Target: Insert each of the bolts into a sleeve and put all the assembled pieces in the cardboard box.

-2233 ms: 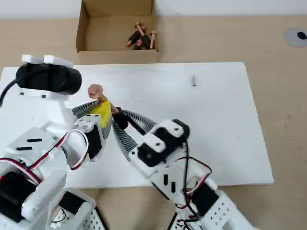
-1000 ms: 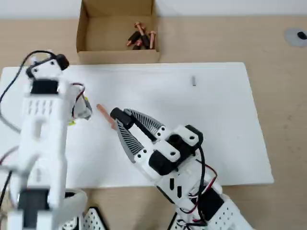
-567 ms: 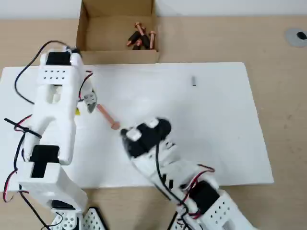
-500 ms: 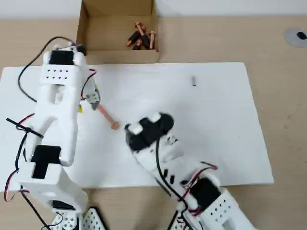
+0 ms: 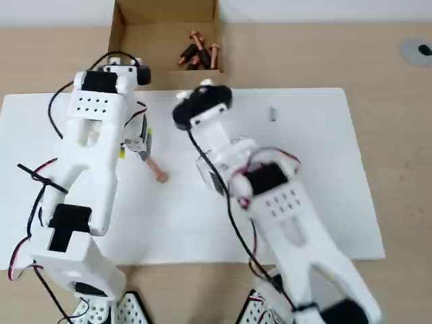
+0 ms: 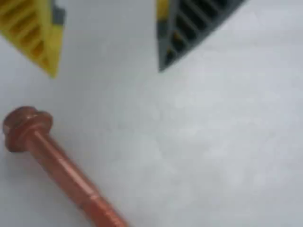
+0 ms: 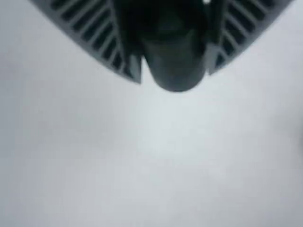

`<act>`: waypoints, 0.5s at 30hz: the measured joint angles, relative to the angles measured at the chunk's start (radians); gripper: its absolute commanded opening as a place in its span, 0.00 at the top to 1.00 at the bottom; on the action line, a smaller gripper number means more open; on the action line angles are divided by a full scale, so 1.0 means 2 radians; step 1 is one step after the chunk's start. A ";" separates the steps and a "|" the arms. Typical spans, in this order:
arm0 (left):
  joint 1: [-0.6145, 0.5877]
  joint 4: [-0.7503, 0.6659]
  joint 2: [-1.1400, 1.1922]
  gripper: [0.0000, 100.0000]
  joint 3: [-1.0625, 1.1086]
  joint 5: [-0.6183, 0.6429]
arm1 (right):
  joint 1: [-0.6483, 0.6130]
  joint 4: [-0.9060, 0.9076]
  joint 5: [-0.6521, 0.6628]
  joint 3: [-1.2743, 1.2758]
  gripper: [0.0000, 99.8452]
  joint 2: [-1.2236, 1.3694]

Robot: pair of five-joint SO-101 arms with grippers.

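A copper bolt point(image 5: 156, 169) lies loose on the white mat point(image 5: 310, 175), its flanged head toward the near side. My left gripper point(image 5: 140, 144) hangs just above the bolt's shank end. In the left wrist view this gripper point(image 6: 106, 66) stands open, empty, with the bolt point(image 6: 61, 165) lying off to one side of its yellow fingertip point(image 6: 45, 42). My right gripper point(image 7: 173, 78) is shut on a black sleeve point(image 7: 173, 56) and points down at bare mat. The right arm's wrist point(image 5: 202, 108) sits near the mat's far edge, close to the cardboard box point(image 5: 116, 50).
Several assembled bolt-and-sleeve pieces point(image 5: 199, 54) lie in the box's right half. A small grey mark point(image 5: 273, 113) is on the mat at the far right. A grey disc point(image 5: 417, 51) sits on the wooden table at the far right corner.
The left gripper let go of the bolt, which now lies on the mat, and shifted slightly to the right. The right arm swung from the mat's near middle to its far edge with the sleeve.
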 measured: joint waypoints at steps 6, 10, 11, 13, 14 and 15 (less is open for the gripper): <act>0.012 -0.074 -0.042 0.84 0.082 -0.015 | 0.000 0.084 0.000 -0.063 0.99 0.095; 0.042 -0.157 -0.129 0.84 0.203 -0.016 | 0.000 0.117 0.000 -0.080 0.99 0.133; 0.049 -0.180 -0.157 0.84 0.238 -0.016 | 0.000 0.120 0.000 -0.084 0.99 0.141; 0.055 -0.228 -0.216 0.84 0.310 -0.014 | 0.000 0.125 0.008 -0.088 0.99 0.147; 0.054 -0.249 -0.247 0.84 0.347 -0.008 | 0.000 0.125 0.015 -0.093 0.99 0.151; 0.054 -0.271 -0.278 0.84 0.378 -0.006 | 0.000 0.126 0.025 -0.095 0.99 0.153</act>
